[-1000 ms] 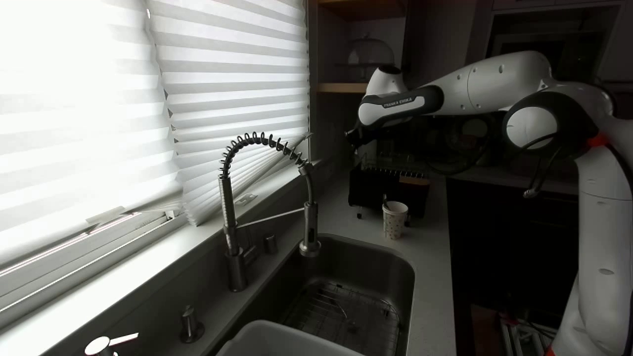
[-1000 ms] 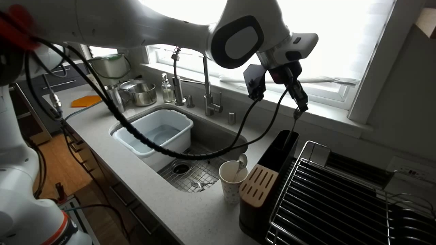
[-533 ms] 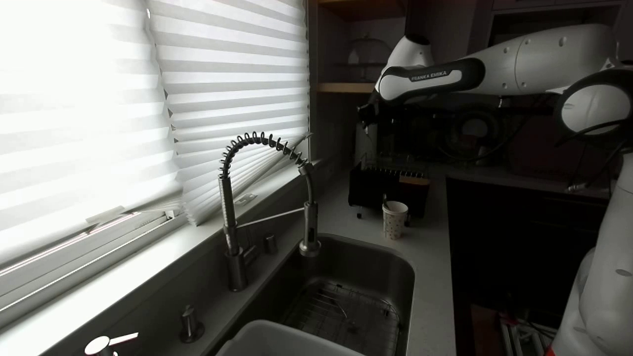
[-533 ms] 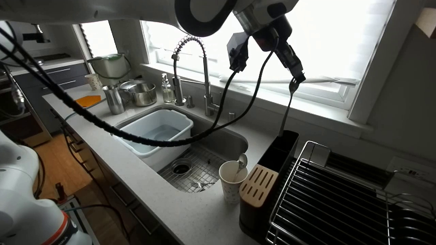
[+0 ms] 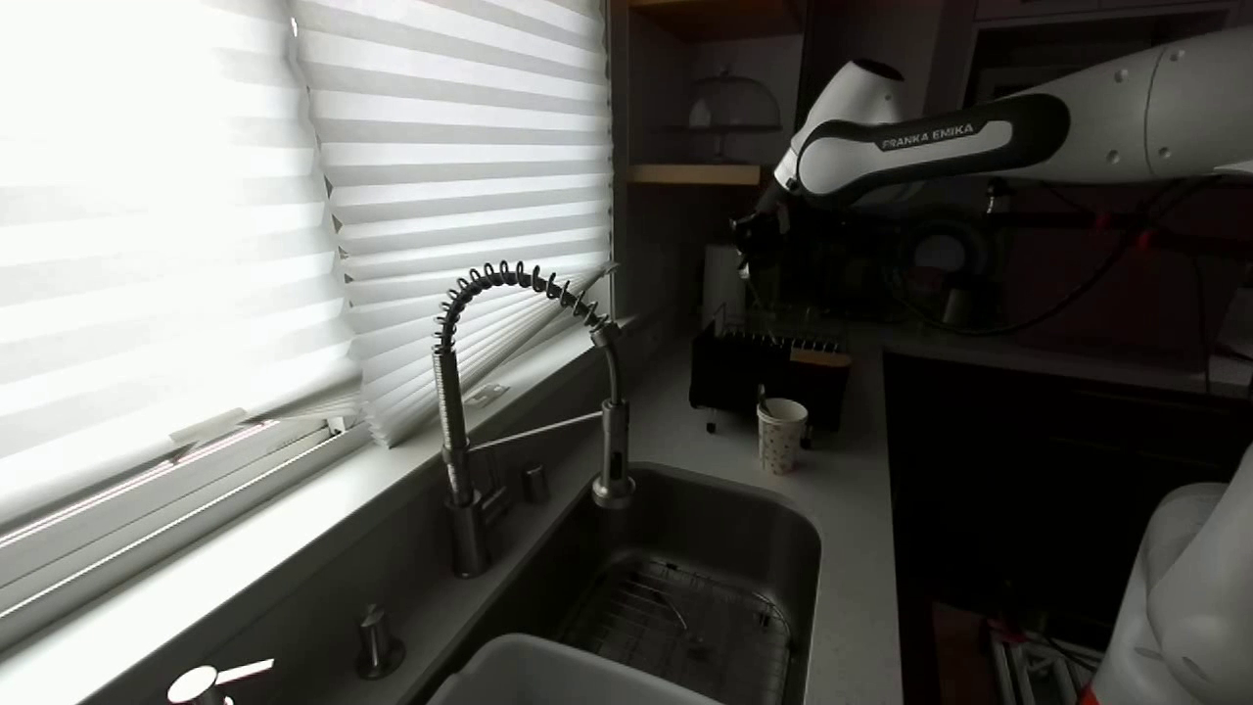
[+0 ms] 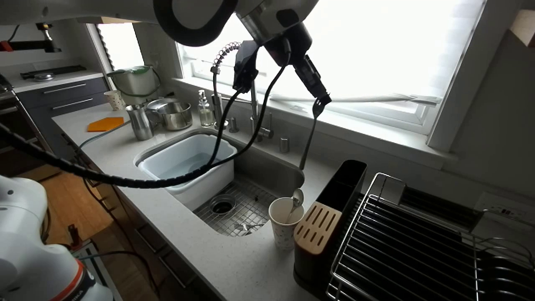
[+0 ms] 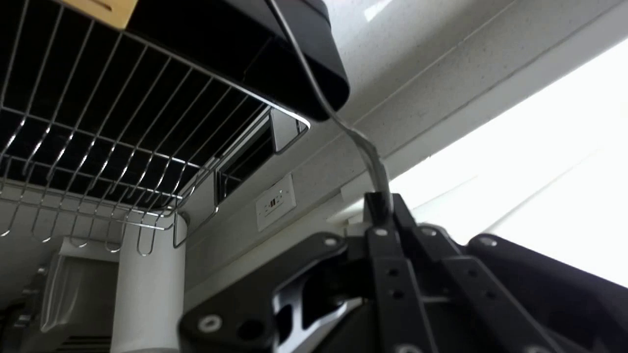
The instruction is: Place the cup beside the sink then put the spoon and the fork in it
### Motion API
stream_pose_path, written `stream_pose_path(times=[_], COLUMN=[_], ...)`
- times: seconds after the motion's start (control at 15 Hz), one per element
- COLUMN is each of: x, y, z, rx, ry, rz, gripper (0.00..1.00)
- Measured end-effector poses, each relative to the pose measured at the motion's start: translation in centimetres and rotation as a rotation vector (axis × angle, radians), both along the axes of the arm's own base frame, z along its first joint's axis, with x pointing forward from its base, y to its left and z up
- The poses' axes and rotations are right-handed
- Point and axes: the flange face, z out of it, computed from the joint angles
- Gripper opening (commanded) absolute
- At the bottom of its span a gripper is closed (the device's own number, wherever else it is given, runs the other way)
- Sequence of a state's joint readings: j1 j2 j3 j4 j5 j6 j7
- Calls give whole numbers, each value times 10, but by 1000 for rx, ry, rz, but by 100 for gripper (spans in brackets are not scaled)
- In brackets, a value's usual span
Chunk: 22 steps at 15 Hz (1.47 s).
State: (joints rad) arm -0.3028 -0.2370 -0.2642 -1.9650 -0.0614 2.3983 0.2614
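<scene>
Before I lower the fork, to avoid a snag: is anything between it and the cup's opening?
Only the spoon might: it leans in the cup, its bowl above the rim on the side nearer the window. Nothing else visible blocks the hanging fork.

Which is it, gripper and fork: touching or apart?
Touching. The wrist view shows the gripper clamped on the fork, whose wider end sits between the jaws.

arm (image 5: 1111,113): white, rounded | lettering (image 5: 928,136): FRANKA EMIKA | cable (image 6: 140,183): black, ribbed | end effector (image 7: 387,208): black, silver screws (image 7: 210,323)
</scene>
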Motion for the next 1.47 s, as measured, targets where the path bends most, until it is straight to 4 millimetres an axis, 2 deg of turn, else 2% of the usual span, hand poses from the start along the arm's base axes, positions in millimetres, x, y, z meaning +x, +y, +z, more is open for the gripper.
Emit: stream_pose_path(times=[0.33, 0.6, 0.8, 1.07, 1.47], x=[-31, -45, -50, -55, -62], y=[29, 39, 39, 34, 28], z=[-39, -72, -89, -101, -127], rx=[31, 29, 7, -5, -15], ry=[65, 66, 30, -42, -56], rz=[76, 101, 106, 100, 93], gripper=[1, 1, 1, 1, 1])
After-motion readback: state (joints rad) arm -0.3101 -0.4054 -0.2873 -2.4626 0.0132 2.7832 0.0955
